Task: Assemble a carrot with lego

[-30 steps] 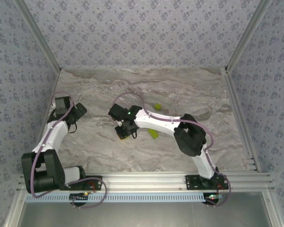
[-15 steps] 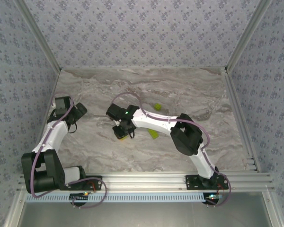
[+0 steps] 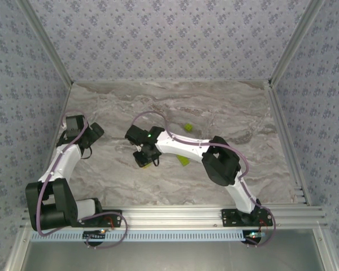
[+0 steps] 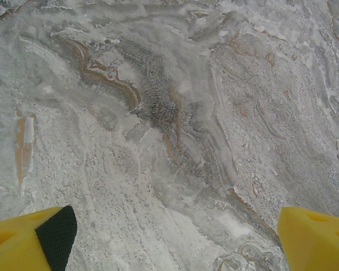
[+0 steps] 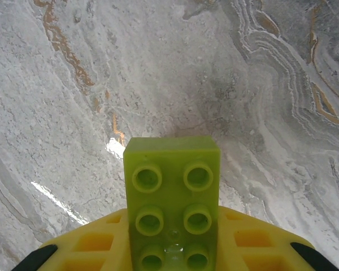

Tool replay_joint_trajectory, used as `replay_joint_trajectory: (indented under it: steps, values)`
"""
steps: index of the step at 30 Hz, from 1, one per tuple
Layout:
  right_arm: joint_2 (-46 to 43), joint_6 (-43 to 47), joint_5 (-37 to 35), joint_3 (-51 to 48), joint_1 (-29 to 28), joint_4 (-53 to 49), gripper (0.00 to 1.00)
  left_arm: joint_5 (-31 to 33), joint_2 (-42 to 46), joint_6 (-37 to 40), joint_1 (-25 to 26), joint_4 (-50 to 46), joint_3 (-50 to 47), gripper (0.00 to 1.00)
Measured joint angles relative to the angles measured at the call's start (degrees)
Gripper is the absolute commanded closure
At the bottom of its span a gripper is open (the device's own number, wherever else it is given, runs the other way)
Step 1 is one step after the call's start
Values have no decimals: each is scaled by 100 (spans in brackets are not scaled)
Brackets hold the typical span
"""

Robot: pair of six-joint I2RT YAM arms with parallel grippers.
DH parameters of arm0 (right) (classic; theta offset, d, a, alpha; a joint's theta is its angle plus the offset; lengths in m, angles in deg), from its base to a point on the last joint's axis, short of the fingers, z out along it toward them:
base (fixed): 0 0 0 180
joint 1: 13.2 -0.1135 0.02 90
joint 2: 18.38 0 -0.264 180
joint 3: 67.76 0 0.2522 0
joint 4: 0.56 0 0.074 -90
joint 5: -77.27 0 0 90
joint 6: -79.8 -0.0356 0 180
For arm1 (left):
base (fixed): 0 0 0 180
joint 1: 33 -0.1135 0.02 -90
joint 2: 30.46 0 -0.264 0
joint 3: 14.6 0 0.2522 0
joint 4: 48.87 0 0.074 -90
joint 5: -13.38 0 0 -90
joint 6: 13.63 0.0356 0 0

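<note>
Right gripper (image 3: 147,160) clamps one lime-green brick (image 5: 172,197), left gripper (image 4: 169,234) open, two loose bricks (image 3: 187,127) (image 3: 183,160) nearby.

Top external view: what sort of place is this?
Probably an enclosed robot test cell rather than a home: aluminium frame rails, patterned panel walls on three sides, and a marble-look table with two arms bolted at its near edge.

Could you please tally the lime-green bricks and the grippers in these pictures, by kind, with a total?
Lime-green bricks: 3, the held brick in the right gripper, plus the far loose brick and the near loose brick on the table.
Grippers: 2, the right gripper shut on the held brick, the left gripper open.
Total: 5.
</note>
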Motion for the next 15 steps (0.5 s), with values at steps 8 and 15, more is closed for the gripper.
replay_joint_trajectory:
  steps: [8, 15]
  values:
    - [170, -9, -70, 291, -68, -214, 68, -2, 0, 0, 0, 0, 0, 7]
    - [323, -7, -184, 546, -107, -442, 68, -17, 0, 0, 0, 0, 0, 7]
